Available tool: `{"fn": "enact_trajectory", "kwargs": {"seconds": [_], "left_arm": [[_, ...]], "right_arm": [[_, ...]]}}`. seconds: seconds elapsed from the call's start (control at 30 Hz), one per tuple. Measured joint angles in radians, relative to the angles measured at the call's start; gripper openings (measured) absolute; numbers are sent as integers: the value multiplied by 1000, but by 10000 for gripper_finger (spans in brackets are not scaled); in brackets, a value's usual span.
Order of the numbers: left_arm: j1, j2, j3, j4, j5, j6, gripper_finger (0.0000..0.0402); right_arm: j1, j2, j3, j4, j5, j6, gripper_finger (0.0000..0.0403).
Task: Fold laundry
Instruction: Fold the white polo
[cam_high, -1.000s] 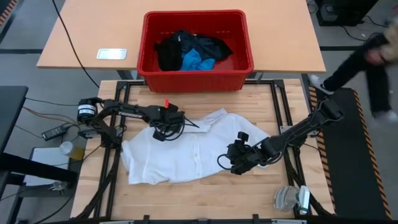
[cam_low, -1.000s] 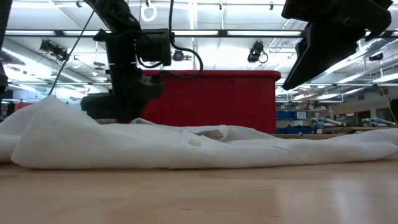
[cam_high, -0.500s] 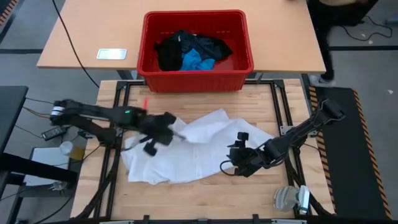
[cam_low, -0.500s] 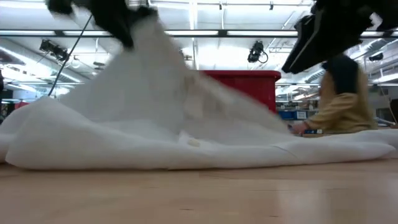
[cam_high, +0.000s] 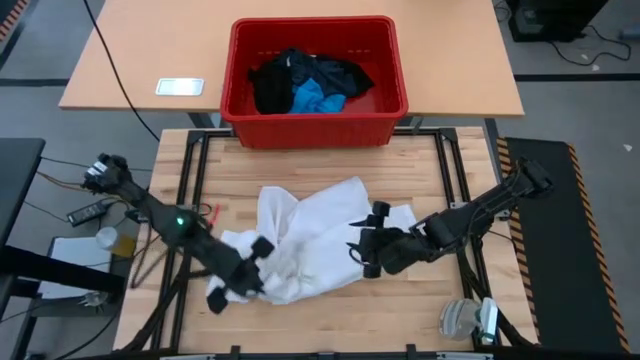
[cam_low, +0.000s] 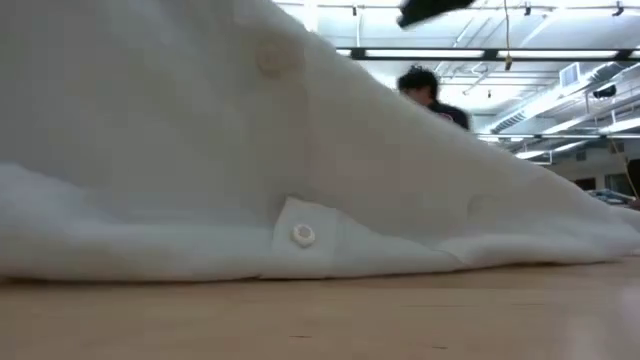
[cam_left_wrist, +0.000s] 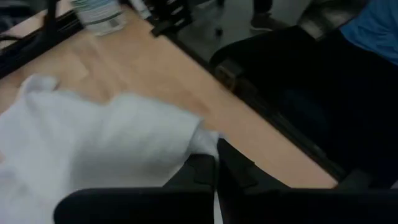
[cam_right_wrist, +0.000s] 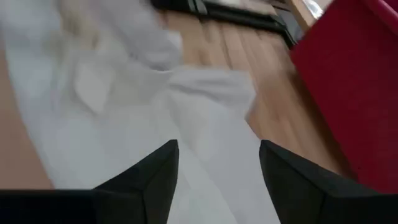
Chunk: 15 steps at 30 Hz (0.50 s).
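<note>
The left gripper (cam_high: 243, 278) sits near the front edge of the wooden table (cam_high: 420, 165), its fingers clenched on a fold of the white shirt (cam_high: 310, 235); in the left wrist view the two dark fingers (cam_left_wrist: 205, 174) are pressed together with white cloth (cam_left_wrist: 106, 143) between them. The right gripper (cam_high: 365, 250) hangs over the shirt's right side, and its wrist view shows both fingers (cam_right_wrist: 155, 174) spread apart above the fabric (cam_right_wrist: 124, 118), grasping nothing.

The shirt lies bunched in the middle of the table, with one part drawn toward the left gripper. In the low view it fills nearly the whole picture (cam_low: 200, 150), hiding the crate; only a small white button (cam_low: 303, 234) stands out clearly, and a person (cam_low: 430, 90) shows dimly beyond the cloth.

Behind the table stands the red crate (cam_high: 315, 120), holding black garments (cam_high: 280, 80) and a bright blue piece (cam_high: 318, 98), tangled so that their shapes are hard to tell. A small flat white object (cam_high: 180, 87) lies on the far table; any writing on it is unreadable.
</note>
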<state>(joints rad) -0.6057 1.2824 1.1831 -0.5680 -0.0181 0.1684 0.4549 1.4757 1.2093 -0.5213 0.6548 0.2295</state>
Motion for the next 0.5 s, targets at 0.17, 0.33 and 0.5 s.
{"fn": "enact_trajectory", "kwargs": {"seconds": [0.17, 0.33, 0.5], "left_arm": [[-59, 125, 0, 85, 0, 0, 2], [-99, 214, 0, 105, 59, -32, 2], [-125, 262, 0, 153, 101, -50, 2]], "right_arm": [[-77, 91, 2, 55, -96, -45, 217], [-147, 205, 1, 5, -70, -17, 210], [-238, 323, 1, -3, -81, 15, 209]]}}
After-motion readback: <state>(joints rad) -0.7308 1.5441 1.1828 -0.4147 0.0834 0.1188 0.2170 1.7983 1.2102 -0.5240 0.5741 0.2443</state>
